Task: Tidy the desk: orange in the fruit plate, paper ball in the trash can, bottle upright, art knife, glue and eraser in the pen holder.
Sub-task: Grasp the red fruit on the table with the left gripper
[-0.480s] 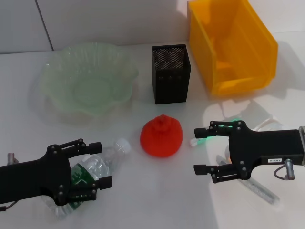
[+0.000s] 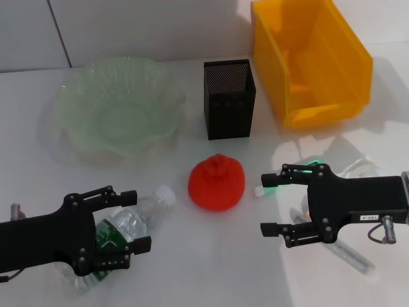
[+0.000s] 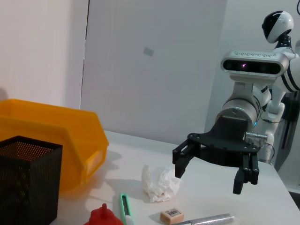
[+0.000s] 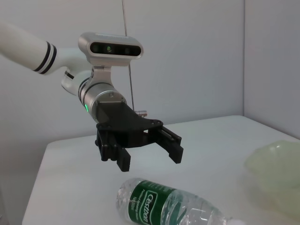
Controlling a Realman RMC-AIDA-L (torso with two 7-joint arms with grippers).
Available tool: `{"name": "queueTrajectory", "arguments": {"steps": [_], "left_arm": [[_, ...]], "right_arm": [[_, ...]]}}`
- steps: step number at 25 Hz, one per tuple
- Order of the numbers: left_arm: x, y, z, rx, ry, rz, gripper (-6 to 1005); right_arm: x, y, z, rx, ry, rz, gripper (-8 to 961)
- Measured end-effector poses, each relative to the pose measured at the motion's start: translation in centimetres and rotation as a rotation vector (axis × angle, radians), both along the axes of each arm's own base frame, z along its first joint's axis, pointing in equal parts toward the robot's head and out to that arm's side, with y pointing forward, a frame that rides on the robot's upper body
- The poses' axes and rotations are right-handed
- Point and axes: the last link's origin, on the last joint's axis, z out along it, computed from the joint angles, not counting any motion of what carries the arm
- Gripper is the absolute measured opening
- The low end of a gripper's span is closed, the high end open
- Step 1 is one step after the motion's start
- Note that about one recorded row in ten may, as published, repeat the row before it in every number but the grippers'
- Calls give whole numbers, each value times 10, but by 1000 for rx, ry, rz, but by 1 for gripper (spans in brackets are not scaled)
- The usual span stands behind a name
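My left gripper [image 2: 131, 219] hangs spread wide over the bottle [image 2: 128, 227], which lies on its side on the white desk [image 2: 192, 268], its white cap pointing toward the orange [image 2: 216, 181]. The fingers straddle the green label, and from the right wrist view they hang just above the bottle [image 4: 164, 206] without clasping it.

My right gripper [image 2: 267, 201] is also spread, holding nothing, poised on the other side of the orange and above a scatter of small items. The left wrist view shows that scatter plainly: the paper ball [image 3: 160, 183], the eraser [image 3: 172, 215] just beside it, a green-and-white art knife [image 3: 124, 208] near the orange, and a silvery stick [image 3: 206, 220], possibly the glue, lying flat. From the head view these mostly sit hidden behind my right arm.

The orange rests on the desk midway between my two grippers, in front of the pen holder [image 2: 228, 99], touching neither. The pen holder stands upright between the plate [image 2: 118, 112] on my left and the trash can [image 2: 310, 61] on my right. The plate holds nothing I can see; the visible part of the can's inside is bare too.
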Motion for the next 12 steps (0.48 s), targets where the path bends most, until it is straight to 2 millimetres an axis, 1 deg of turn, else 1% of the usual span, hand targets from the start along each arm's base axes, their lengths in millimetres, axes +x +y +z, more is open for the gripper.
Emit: {"name": "queueTrajectory", "arguments": {"steps": [6, 8, 9, 10, 11, 12], "left_arm": [[-4, 0, 4, 55, -17, 17, 825], [-5, 1, 6, 71, -22, 23, 825], [-5, 1, 6, 71, -22, 23, 825], [-5, 1, 7, 73, -22, 24, 825], [-5, 1, 7, 76, -22, 25, 825], [-5, 1, 7, 79, -22, 25, 825]], "right_arm": [[5, 1, 7, 58, 33, -38, 826], [10, 0, 18, 95, 50, -67, 826], [10, 0, 18, 95, 50, -67, 826], [15, -3, 27, 128, 54, -88, 826], [15, -3, 27, 128, 54, -88, 826], [19, -5, 32, 147, 55, -98, 827]]}}
